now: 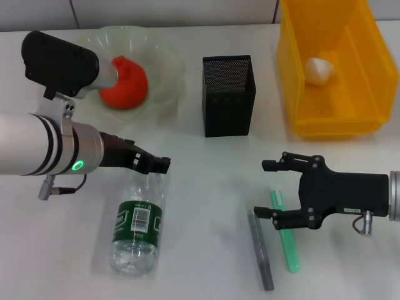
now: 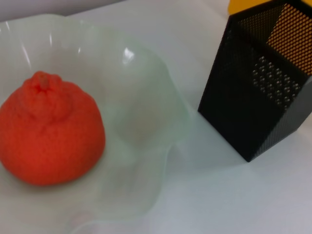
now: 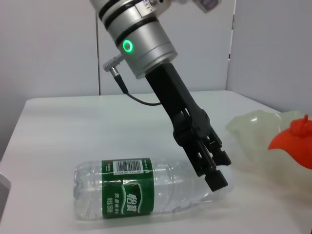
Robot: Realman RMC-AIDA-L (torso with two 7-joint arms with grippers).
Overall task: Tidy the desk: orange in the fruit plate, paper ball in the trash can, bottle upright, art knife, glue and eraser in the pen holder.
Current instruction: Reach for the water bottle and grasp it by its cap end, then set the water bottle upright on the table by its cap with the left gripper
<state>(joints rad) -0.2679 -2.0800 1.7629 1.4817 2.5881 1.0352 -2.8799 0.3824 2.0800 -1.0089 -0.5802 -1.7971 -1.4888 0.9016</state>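
Bottle: laid flat on the table in front of the robot's left side, with its long axis running roughly away from the robot and its neck end at the far side, under the left gripper.
Left gripper: held just above the bottle's neck end; in the right wrist view the fingers are seen close together, with nothing clamped between them, and touching or nearly touching the bottle's shoulder.
Key relation: the bottle is judged to be the left arm's job, since its neck lies directly below that gripper while the right arm is well apart; to stand it up, a grasp across the neck end is called for.
Right gripper: spread wide and empty, hovering over the near-right table beside a green stick and a grey stick.
Label: a dark green band with a white barcode panel is seen; the white characters under it cannot be read with certainty.
Orange: already in the fruit plate.
Paper ball: already in the yellow trash can.
Pen holder: upright between plate and trash can.
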